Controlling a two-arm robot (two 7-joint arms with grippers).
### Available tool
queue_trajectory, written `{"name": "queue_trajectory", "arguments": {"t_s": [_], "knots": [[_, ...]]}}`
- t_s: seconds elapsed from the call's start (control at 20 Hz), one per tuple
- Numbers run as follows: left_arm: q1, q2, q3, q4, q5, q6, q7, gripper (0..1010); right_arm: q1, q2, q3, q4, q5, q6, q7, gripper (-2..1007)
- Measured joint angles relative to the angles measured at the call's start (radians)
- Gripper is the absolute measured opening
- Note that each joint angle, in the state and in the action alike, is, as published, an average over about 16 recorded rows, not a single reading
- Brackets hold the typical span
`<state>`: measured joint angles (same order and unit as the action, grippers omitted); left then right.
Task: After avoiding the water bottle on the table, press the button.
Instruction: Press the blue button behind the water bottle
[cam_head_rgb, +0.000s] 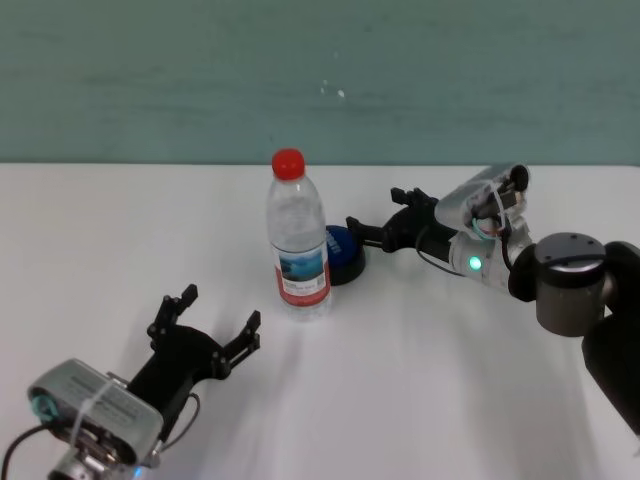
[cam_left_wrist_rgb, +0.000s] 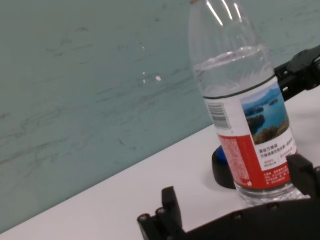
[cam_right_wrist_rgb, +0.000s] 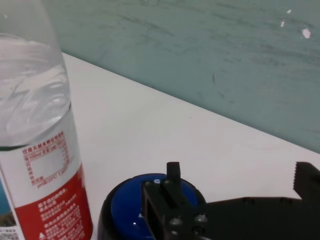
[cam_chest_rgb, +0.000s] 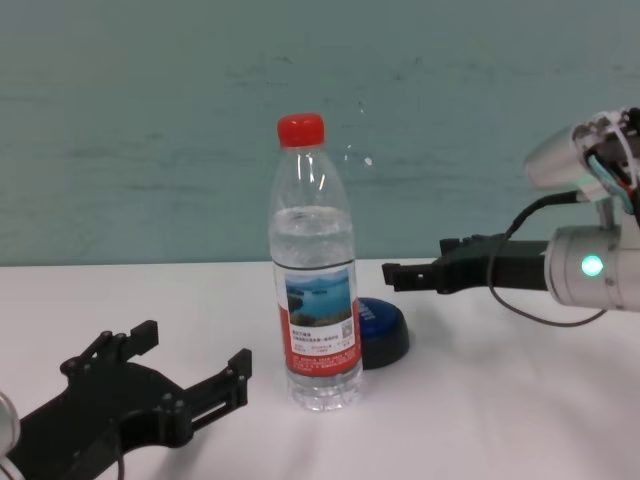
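button (cam_head_rgb: 344, 253) sat on table (cam_head_rgb: 450, 400), partly hidden behind water bottle (cam_head_rgb: 297, 240), just below and ahead of right gripper (cam_head_rgb: 375, 218) fingertips, fingers apart. Rigid low dome, needs a push on top, no grasp. Bottle roughly two-thirds full of water, capped, tall, likely tippy. Left gripper (cam_head_rgb: 218, 318) idle near bottle, fingers spread

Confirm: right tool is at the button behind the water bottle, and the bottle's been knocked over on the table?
Not knocked over. The water bottle stands upright on the table, as the chest view shows. The rest holds: the right tool is at the blue button, just behind the bottle.
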<state>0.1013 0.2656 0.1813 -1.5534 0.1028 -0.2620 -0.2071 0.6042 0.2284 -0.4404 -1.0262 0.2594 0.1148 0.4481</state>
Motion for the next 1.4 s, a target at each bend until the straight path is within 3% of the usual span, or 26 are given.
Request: {"name": "queue_trajectory", "arguments": {"t_s": [1.4], "knots": [[0.0,0.0,0.0,0.0,0.0,0.0,0.0,1000,0.03,-0.042,-0.009,0.089,-0.041,-0.013,0.006,1004]]}}
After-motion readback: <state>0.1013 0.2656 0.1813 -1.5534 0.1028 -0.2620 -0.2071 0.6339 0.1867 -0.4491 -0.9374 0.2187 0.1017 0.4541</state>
